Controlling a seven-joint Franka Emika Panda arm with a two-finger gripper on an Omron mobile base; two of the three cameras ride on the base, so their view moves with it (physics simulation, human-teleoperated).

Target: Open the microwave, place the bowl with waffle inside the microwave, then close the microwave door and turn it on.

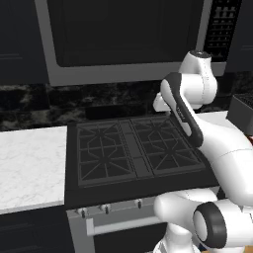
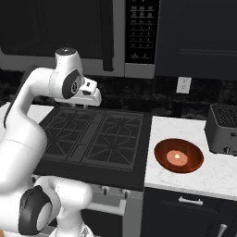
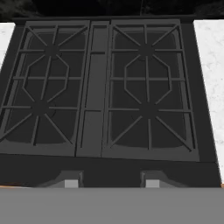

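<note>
Gripper fingertips rise as two small dark stubs at the bottom of my hand view, set partly apart with nothing between them, pointing down at the black gas stove with cast grates.

I judge I'm still on the first step: the large grey-framed microwave sits closed across the top of the left base view, its wide dark glass door flush in the frame. Next I need to raise the hand to the dark vertical bar handle and pull.

Only the right base view gives me the shallow glossy reddish-brown bowl, at centre right on the white marble counter, with the small pale orange waffle at its centre, beside a grey toaster. That view also shows the black button panel clearly.
</note>
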